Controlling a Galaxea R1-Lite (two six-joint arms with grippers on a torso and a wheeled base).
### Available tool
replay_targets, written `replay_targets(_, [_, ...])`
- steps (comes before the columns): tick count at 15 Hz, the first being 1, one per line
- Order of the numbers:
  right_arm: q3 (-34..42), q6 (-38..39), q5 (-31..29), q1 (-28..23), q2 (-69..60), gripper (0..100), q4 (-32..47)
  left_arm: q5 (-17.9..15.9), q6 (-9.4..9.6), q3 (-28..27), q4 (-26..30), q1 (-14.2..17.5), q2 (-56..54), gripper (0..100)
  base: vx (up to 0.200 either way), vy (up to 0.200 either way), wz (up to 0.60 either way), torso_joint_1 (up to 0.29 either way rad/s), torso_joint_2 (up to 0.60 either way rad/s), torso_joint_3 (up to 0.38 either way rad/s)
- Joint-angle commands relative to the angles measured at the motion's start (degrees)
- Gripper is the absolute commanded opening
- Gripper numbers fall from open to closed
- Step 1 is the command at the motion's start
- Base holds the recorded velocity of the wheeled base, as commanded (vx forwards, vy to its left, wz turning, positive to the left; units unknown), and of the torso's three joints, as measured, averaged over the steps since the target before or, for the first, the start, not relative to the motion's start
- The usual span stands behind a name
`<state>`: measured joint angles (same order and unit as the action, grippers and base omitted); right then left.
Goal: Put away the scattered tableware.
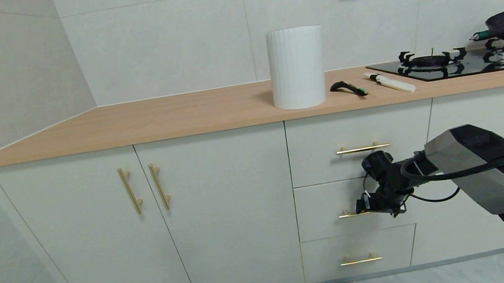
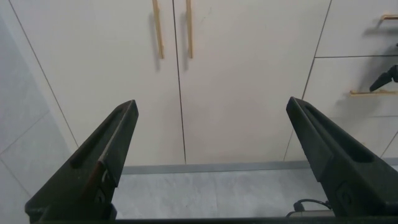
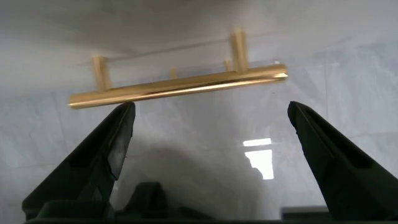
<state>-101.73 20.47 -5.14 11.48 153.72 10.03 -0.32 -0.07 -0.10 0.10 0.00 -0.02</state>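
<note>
My right gripper point(image 3: 209, 112) wide open, empty, at drawer handle point(image 3: 180, 87); likely opening drawer point(image 1: 318, 203); next must close on handle, pull

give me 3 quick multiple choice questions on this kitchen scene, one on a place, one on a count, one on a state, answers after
1. Where is the right gripper?
A over the stove
B at the middle drawer handle
C on the counter

2. How many handles does the drawer stack carry?
A one
B five
C three

3. The right gripper's jaws are:
A open
B shut on a knife
C shut on a pan

Answers:
1 B, the head view shows it at the second of the stacked handles.
2 C, top handle, the middle one and bottom handle.
3 A, its fingers stand wide apart, with nothing clamped.
</note>
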Motion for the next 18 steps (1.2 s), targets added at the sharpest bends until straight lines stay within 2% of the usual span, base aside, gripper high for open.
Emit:
replay_targets(1, [4.3, 0.5, -1.8, -0.1, -1.4, 100, -4.6, 0.1, -0.01, 0.0, 0.0, 0.0, 0.0, 100, 0.0, 0.0, 0.0, 0.0, 0.0, 0.0])
replay_targets(3, [13.1, 0.5, -2.9, -0.1, -4.0, 100, -17.9, 0.1, -0.01, 0.0, 0.0, 0.0, 0.0, 100, 0.0, 0.0, 0.0, 0.0, 0.0, 0.0])
replay_targets(4, [18.9, 0.2, -2.8, -0.1, -5.5, 100, -27.0, 0.1, -0.01, 0.0, 0.0, 0.0, 0.0, 100, 0.0, 0.0, 0.0, 0.0, 0.0, 0.0])
replay_targets(7, [26.8, -1.4, -3.1, -0.2, -5.5, 100, -45.3, 0.0, -0.01, 0.0, 0.0, 0.0, 0.0, 100, 0.0, 0.0, 0.0, 0.0, 0.0, 0.0])
replay_targets(8, [27.9, -2.6, -3.1, -0.4, -5.2, 100, -48.4, 0.0, -0.01, 0.0, 0.0, 0.0, 0.0, 100, 0.0, 0.0, 0.0, 0.0, 0.0, 0.0])
replay_targets(15, [29.3, -3.0, -3.1, -1.1, -5.3, 100, -48.9, 0.0, 0.16, 0.0, 0.0, 0.0, 0.0, 100, 0.0, 0.0, 0.0, 0.0, 0.0, 0.0])
replay_targets(18, [29.3, -3.2, -2.9, -1.2, -5.1, 100, -48.6, 0.0, -0.01, 0.0, 0.0, 0.0, 0.0, 100, -0.2, 0.0, 0.0, 0.006, 0.01, 0.001])
